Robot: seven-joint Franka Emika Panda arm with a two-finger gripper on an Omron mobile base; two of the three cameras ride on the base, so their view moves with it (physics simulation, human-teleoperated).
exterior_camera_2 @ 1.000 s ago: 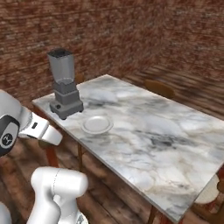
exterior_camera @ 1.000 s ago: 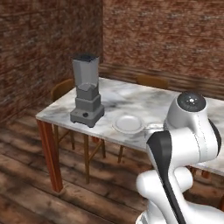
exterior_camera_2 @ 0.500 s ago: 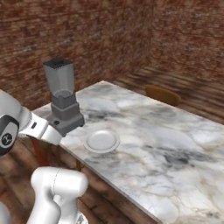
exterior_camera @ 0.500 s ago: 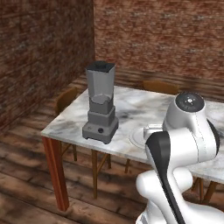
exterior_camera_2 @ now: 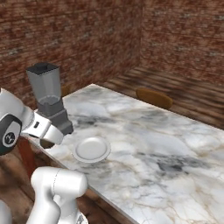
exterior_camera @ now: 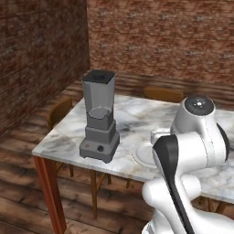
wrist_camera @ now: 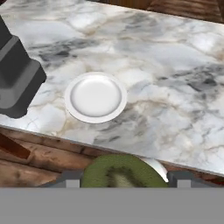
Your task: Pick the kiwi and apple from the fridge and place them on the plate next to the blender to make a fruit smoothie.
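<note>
Pincer (wrist_camera: 124, 180) clamped on the kiwi (wrist_camera: 120, 173) at bottom centre of the hand view, short of the empty plate (wrist_camera: 96, 97) mid-frame beside the blender (wrist_camera: 17, 81) on the tabletop (wrist_camera: 175, 87); likely light, soft-skinned, bruisable, best held gently across the middle.

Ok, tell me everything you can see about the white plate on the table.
The plate is round, white and shallow, with a raised rim and a smooth, glossy look like ceramic. It lies flat and empty on the marble table, near its front edge, just beside the blender base but not touching it. Nothing rests on it.
</note>
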